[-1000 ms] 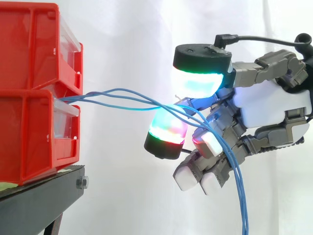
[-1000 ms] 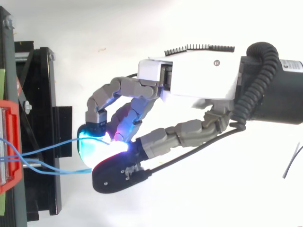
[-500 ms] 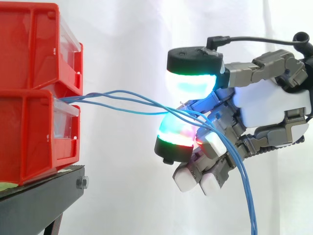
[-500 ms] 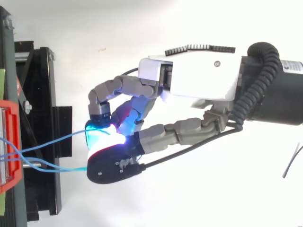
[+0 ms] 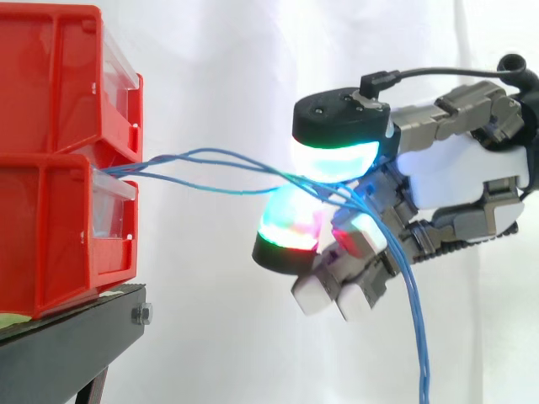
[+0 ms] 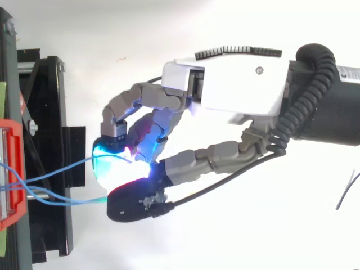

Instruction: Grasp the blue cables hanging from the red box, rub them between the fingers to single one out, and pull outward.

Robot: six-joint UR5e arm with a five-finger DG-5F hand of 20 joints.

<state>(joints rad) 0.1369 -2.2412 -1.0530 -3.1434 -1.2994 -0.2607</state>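
Hand: my hand point(image 5: 463, 172) comes in from the right in the side view and sits well clear of the red bins, at about the height of the lower one, palm turned toward them.
Grip: my fingers are curled and closed on the blue cables point(image 5: 160, 160); I pinch them between the thumb's pad and the pad of a finger below it.
Pads point(image 5: 333, 160): the upper one glows white and cyan under its black cap; the lower one glows green, cyan and red and presses up close beneath it.
Other fingers: they are bent inward below the pinch, with their pale tips pointing down and to the left.
Cable start: the strands leave the front of the lower red box point(image 5: 50, 236), just under the upper red box point(image 5: 50, 76).
Cable run: they cross the open gap to my hand in a shallow arch, spread a little apart from one another, and meet at the pinch.
Loose ends: past the pads the strands lie over my curled fingers and hang down together along the palm side to the bottom edge of the side view.
From above: my hand point(image 6: 236, 84) reaches leftward, the bright pads sit just beside the edge of the black stand point(image 6: 50, 140), and the blue strands run from the red box at the left edge into the glow.
Support: the two boxes are stacked on the black stand.
Backdrop: a white curtain point(image 5: 219, 50) hangs behind everything.
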